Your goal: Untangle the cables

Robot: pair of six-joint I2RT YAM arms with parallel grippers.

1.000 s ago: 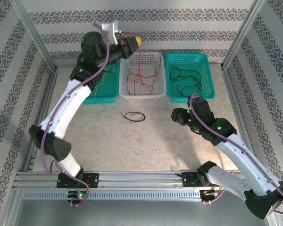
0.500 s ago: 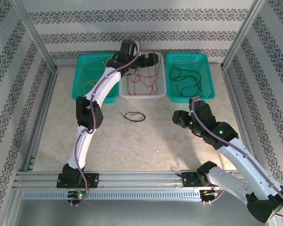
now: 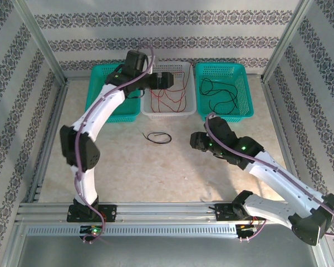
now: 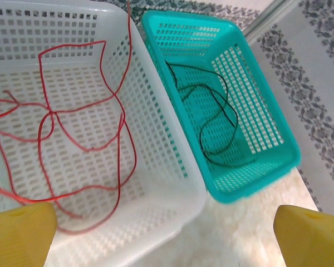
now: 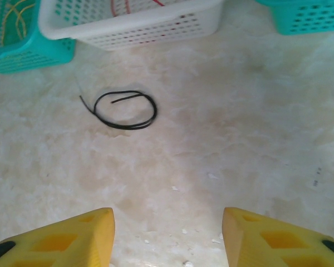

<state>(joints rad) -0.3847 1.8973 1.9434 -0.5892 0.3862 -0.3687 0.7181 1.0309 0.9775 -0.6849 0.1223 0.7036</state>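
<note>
Red cables (image 3: 170,99) (image 4: 72,139) lie loose in the white basket (image 3: 170,115) (image 4: 172,167). Black cables (image 3: 218,94) (image 4: 217,122) lie in the right teal basket (image 3: 246,89) (image 4: 267,161). Yellow cables (image 5: 14,16) show in the left teal basket (image 3: 100,94) (image 5: 28,55). One black cable (image 3: 158,137) (image 5: 125,110) is coiled on the table in front of the white basket. My left gripper (image 3: 166,81) (image 4: 167,239) hovers over the white basket, open and empty. My right gripper (image 3: 196,141) (image 5: 168,239) is open and empty, just right of the coiled black cable.
The three baskets stand in a row at the back of the pale table (image 3: 156,167). Aluminium frame posts (image 3: 42,50) and patterned walls close in the sides. The left arm's elbow (image 3: 78,147) hangs over the table's left part.
My left gripper came down from high above the white basket and opened; the red cable it held now lies in the basket. My right gripper has moved left toward the coiled black cable.
</note>
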